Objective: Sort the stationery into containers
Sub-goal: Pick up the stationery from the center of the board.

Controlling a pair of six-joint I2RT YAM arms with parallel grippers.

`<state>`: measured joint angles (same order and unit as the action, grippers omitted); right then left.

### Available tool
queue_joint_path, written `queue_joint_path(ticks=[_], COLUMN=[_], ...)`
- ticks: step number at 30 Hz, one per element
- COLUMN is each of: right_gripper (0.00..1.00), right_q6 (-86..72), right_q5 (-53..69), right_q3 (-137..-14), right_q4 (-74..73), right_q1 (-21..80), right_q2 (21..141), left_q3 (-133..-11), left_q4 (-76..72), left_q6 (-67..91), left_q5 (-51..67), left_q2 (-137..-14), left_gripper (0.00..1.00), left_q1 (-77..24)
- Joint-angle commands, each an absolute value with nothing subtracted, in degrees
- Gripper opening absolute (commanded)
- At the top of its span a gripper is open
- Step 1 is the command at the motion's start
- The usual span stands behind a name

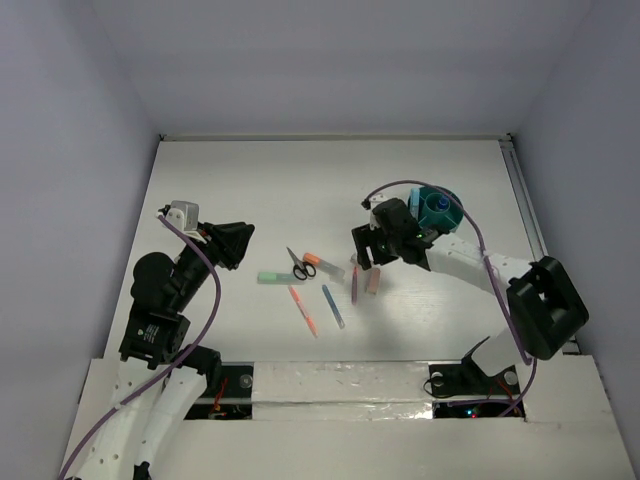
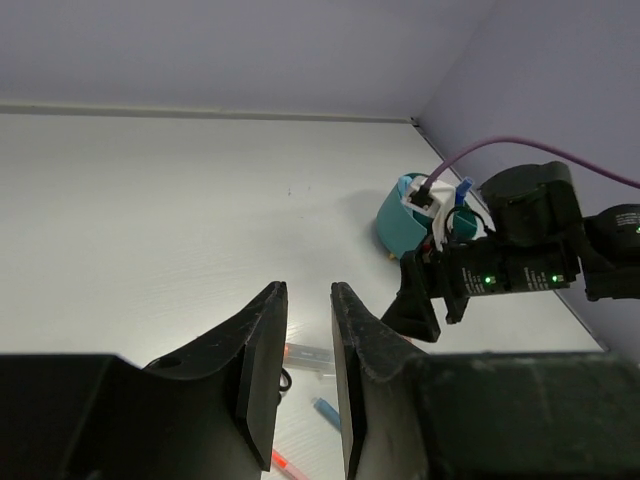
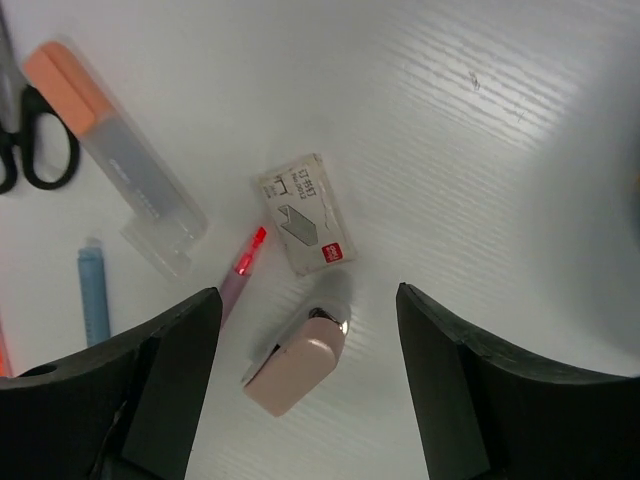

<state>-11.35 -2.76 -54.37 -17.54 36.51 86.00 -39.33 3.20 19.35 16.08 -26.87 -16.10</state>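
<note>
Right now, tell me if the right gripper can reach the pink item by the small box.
Probably yes: the right gripper is open right above the pink item, nothing covers it, and the box lies clear.

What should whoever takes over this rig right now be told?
Left gripper: jaws narrowly apart, empty, off the table.
Right gripper: jaws open, empty, above the pink piece and staples box.
Done: teal cup holds a blue-capped item.
Left to sort: scissors, green marker, orange marker, orange pen, blue pen, all loose mid-table.
</note>
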Motion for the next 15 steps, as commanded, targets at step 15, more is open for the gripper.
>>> queue_joint_path(ticks=[15], right_gripper=[0.74], right_q6=[-6.86], right_q5=[-5.44], right_q3=[-64.77], right_q4=[-20.83], right_q1=[37.79], right_q2=[99.49], left_q3=[-39.02], left_q4=[0.35], left_q6=[19.07], left_q5=[16.88], left_q2=[-27.25], left_gripper=[0.21], left_q1=[-16.44])
